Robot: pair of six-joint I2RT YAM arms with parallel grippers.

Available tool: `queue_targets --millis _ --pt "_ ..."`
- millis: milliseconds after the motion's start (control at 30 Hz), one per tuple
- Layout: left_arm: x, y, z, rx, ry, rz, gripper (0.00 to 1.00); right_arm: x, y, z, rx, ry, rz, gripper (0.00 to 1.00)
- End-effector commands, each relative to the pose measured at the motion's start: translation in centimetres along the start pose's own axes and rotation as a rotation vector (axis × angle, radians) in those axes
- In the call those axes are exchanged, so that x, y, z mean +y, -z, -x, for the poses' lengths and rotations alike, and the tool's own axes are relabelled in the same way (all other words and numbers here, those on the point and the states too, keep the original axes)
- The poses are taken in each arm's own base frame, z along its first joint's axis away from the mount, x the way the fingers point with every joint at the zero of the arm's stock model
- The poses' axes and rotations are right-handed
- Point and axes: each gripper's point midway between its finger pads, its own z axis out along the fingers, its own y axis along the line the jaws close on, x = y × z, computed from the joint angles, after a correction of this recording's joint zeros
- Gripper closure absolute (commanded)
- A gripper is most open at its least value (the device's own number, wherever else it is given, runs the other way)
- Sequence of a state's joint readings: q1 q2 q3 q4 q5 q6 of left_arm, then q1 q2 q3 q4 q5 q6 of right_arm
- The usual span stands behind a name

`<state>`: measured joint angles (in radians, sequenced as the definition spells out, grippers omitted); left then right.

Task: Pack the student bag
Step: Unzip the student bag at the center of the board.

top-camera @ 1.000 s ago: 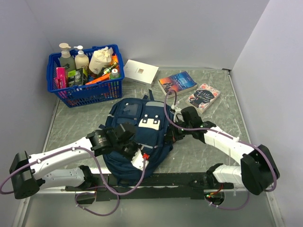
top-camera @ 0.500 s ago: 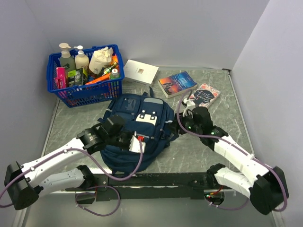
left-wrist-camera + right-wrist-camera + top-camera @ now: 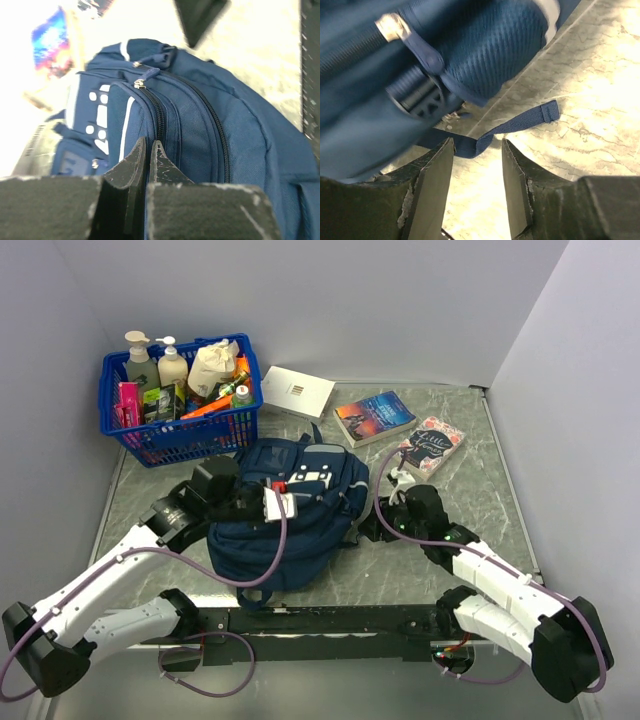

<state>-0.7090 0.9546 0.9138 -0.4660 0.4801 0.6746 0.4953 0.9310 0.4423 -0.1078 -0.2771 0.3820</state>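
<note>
Your right gripper (image 3: 477,143) is spread just right of the student bag (image 3: 300,540), and only its wrist cam shows the loose strap (image 3: 520,122) past the tips. Your left gripper (image 3: 147,144) is pressed together on the bag's zipper (image 3: 159,112). Beyond the bag sit a blue basket (image 3: 190,435) and a book (image 3: 375,417)

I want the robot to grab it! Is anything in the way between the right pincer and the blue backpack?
Nothing visible is. The right pincer, open, sits low over the table, right beside the backpack. Only the bag's own loose strap lies on the table under its open jaws.
</note>
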Motion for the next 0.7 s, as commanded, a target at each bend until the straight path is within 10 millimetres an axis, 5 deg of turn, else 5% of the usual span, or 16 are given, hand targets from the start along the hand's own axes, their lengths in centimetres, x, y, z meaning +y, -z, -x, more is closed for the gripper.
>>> queue_targets --millis 0,367,667 --pt "5.8 2.7 5.8 -0.141 -0.084 0.208 0.99 1.4 0.1 1.6 -0.09 0.055 0.058 0.48" --pt "6.5 3.2 6.9 -0.144 -0.102 0.206 0.99 2.4 -1.7 3.5 -0.228 0.208 0.086 0.46" --pt "7.9 4.2 8.5 -0.16 -0.142 0.253 0.99 2.4 -3.3 2.7 -0.205 0.275 0.029 0.41"
